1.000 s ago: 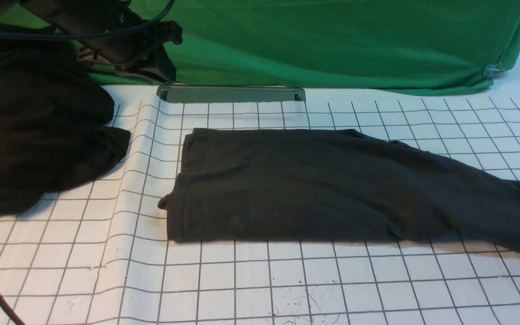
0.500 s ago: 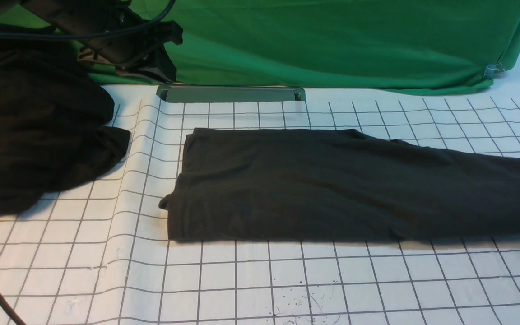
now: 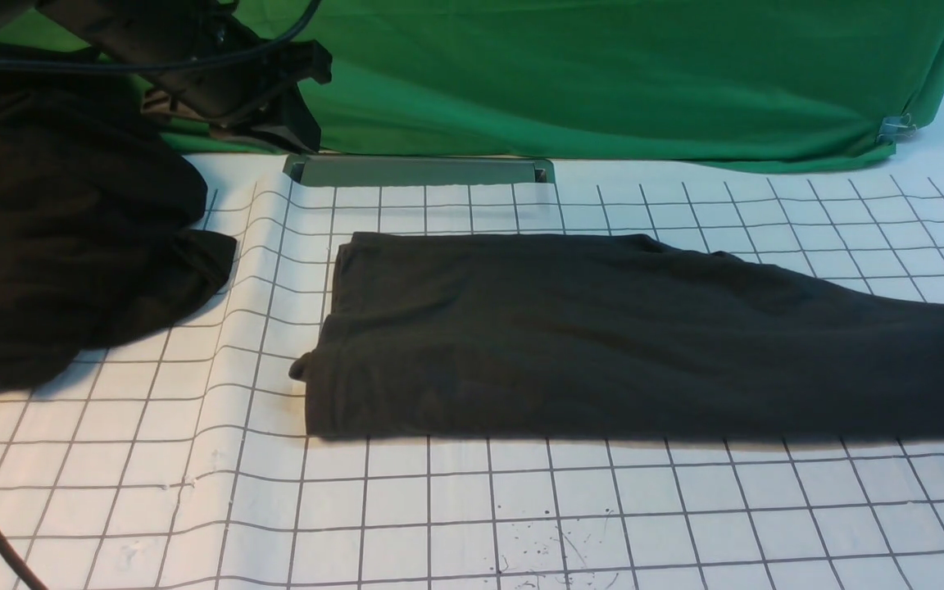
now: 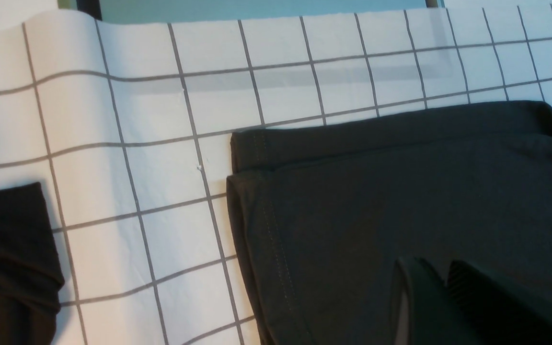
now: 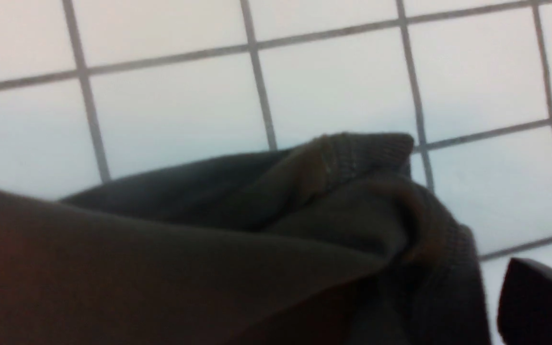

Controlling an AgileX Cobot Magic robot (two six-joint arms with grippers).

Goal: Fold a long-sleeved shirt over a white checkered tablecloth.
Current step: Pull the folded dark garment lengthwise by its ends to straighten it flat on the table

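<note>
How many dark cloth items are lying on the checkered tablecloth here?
2. The long-sleeved shirt lies mid-table, running off the right edge; a black heap of cloth sits at the left. More could lie outside the view.

Swung the right end of the long-sleeved shirt [image 3: 570, 336] away from the near right corner of the white checkered tablecloth [image 3: 521, 508]; now laid straight out to the right edge, settled slightly lower than mid-swing.
</note>
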